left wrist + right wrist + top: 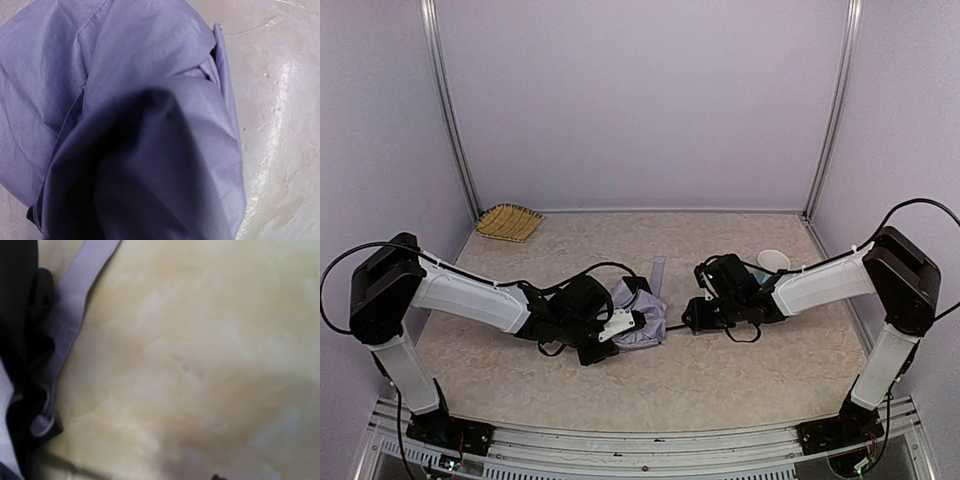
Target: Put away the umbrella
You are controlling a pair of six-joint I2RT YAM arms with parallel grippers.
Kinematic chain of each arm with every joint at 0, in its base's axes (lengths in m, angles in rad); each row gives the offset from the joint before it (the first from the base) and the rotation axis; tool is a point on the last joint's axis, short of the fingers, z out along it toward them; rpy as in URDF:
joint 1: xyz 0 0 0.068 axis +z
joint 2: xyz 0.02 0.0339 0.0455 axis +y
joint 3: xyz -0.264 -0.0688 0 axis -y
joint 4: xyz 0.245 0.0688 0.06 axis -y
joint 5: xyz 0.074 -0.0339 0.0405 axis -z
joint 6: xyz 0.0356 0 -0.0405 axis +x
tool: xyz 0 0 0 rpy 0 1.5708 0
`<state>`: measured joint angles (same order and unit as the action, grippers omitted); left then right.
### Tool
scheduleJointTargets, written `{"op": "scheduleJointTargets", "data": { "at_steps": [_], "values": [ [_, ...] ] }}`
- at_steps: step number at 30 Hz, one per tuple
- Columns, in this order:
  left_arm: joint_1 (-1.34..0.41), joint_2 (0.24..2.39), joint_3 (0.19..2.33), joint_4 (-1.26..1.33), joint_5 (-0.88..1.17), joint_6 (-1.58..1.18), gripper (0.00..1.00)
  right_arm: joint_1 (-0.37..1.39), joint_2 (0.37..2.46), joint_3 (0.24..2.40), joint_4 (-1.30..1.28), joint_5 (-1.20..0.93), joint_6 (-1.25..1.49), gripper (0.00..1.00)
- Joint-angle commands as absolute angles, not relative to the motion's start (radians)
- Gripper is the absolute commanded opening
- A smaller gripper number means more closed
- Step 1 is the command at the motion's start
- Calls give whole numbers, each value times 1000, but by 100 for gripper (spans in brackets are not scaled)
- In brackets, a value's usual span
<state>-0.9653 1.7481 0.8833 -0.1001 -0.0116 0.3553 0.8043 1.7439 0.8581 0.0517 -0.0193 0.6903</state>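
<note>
The umbrella lies crumpled in the middle of the table, pale lavender fabric with its strap pointing away. My left gripper is pressed into the fabric bundle and appears shut on it. In the left wrist view the umbrella fills the picture and hides the fingers. A thin black shaft runs right from the bundle to my right gripper. The right wrist view shows the strap and black underside at the left, bare table elsewhere and no fingers, so that gripper's state is unclear.
A woven straw basket sits in the far left corner. A small pale cup stands at the far right, just behind the right arm. Metal frame posts and lavender walls close in the table.
</note>
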Motion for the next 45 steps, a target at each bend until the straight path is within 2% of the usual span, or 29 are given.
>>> {"op": "scheduleJointTargets", "data": {
  "at_steps": [1, 7, 15, 20, 24, 26, 29, 35, 42, 44, 45],
  "values": [
    [-1000, 1858, 945, 209, 172, 282, 20, 1003, 1735, 943, 246, -594, 725, 41],
    [-993, 1935, 990, 160, 211, 286, 24, 1006, 1741, 937, 285, -602, 737, 47],
    [-956, 1940, 970, 244, 338, 251, 29, 1005, 1776, 993, 273, -615, 718, 50],
    [-952, 1974, 1022, 78, 270, 290, 19, 984, 1669, 1023, -1, -453, 570, 58],
    [-932, 1982, 1065, -93, 281, 274, 14, 902, 1520, 946, -190, -346, 490, 68],
    [-918, 1993, 1072, -156, 306, 245, 13, 863, 1438, 916, -287, -275, 437, 74],
    [-898, 2018, 1073, -215, 364, 199, 12, 839, 1363, 916, -424, -166, 342, 78],
    [-890, 2100, 1117, -323, 461, 191, 10, 843, 1316, 945, -551, -24, 178, 79],
    [-894, 2096, 1138, -380, 415, 220, 9, 856, 1284, 950, -622, 110, 114, 82],
    [-894, 2083, 1136, -383, 397, 229, 10, 855, 1265, 947, -646, 141, 109, 86],
    [-894, 2079, 1137, -385, 390, 236, 10, 855, 1252, 944, -655, 154, 101, 93]
  ]
}}
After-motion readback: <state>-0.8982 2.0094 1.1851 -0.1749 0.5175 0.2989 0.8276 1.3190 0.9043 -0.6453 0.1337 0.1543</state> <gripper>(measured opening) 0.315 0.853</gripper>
